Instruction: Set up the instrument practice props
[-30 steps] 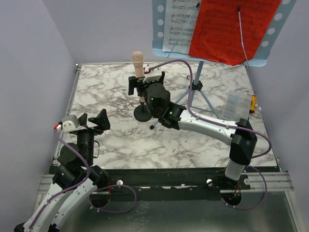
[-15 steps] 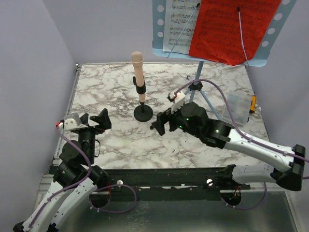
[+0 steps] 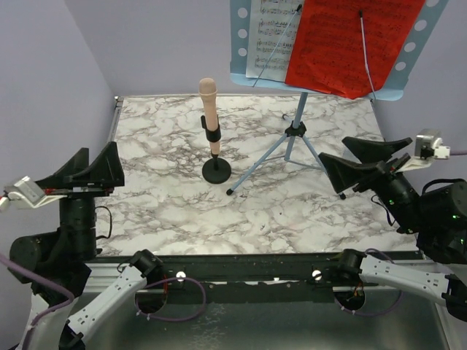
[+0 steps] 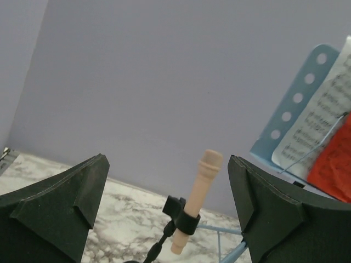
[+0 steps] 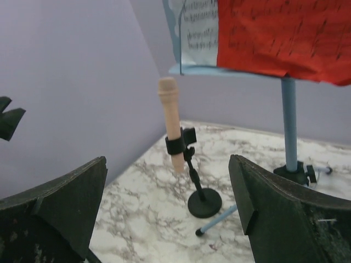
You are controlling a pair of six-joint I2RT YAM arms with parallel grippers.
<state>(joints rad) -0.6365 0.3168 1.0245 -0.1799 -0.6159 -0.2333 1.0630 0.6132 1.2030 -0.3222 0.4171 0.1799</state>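
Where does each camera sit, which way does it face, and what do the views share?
Top external: above and behind, looking down on the table; both arms, left gripper and right gripper show.
Left wrist: high left, facing the microphone; own fingers flank it.
Right wrist: high right, facing it too; same.
All share microphone and music stand.

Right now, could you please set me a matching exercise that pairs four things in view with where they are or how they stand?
1 microphone
2 red sheet
3 white sheet music
4 left pincer

A left side of the music stand's desk
B open, holding nothing
C clipped onto a black round-based stand
D right side of the desk

Pairs: 1-C, 2-D, 3-A, 4-B
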